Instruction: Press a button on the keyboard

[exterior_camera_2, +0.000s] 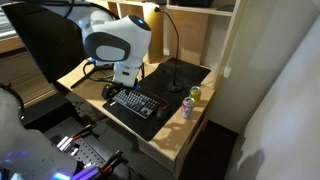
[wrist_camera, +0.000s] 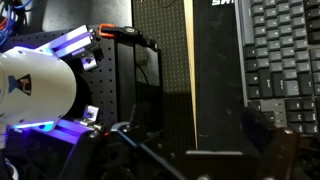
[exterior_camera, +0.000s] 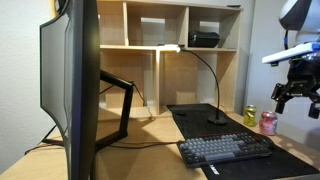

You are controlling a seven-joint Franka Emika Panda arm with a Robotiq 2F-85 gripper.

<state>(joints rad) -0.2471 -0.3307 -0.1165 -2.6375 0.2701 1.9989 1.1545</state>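
The keyboard [exterior_camera: 225, 150] is dark grey with rows of small grey keys and lies on a black desk mat [exterior_camera: 195, 122]. It also shows in the other exterior view [exterior_camera_2: 138, 103] and at the right of the wrist view [wrist_camera: 285, 60]. My gripper [exterior_camera: 293, 97] hangs well above the desk, apart from the keyboard. In the wrist view its two dark fingers stand wide apart at the bottom [wrist_camera: 190, 145], open and empty, over the mat beside the keyboard. In an exterior view the white arm [exterior_camera_2: 115, 40] hides most of the gripper.
A large monitor [exterior_camera: 70, 80] stands on the desk. A black desk lamp [exterior_camera: 217, 118] stands behind the keyboard. Two cans, yellow-green [exterior_camera: 250, 115] and pink [exterior_camera: 268, 122], stand beside the mat. Wooden shelves [exterior_camera: 160, 45] line the back. The desk edge [wrist_camera: 189, 60] runs past the mat.
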